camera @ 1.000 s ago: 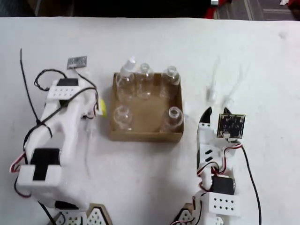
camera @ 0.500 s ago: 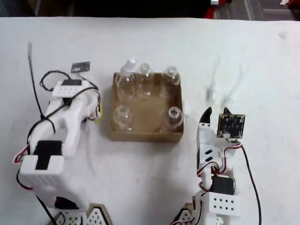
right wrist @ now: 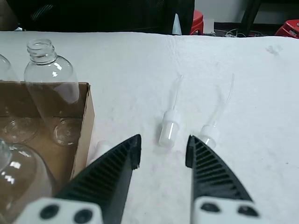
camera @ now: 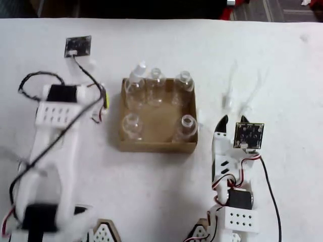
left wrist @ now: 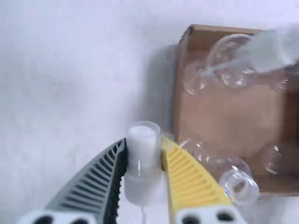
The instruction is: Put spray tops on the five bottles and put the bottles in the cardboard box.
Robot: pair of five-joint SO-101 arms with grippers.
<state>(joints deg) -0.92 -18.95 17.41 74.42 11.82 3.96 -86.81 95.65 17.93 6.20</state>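
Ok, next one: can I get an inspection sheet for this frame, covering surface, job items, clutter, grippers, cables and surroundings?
Surface: white table, no spills seen.
Job's things: cardboard box holds five bottles; the far-left bottle wears a spray top, and the other four are uncapped. Two loose spray tops lie on the table right of the box.
Clutter: small white piece against the box wall; cannot tell what it is.
Grippers: left gripper shut on a held spray top beside the box; right gripper open, near the loose tops.
Cables: black cable on the left arm, black lead on the right arm.
Surroundings: red item behind the table.
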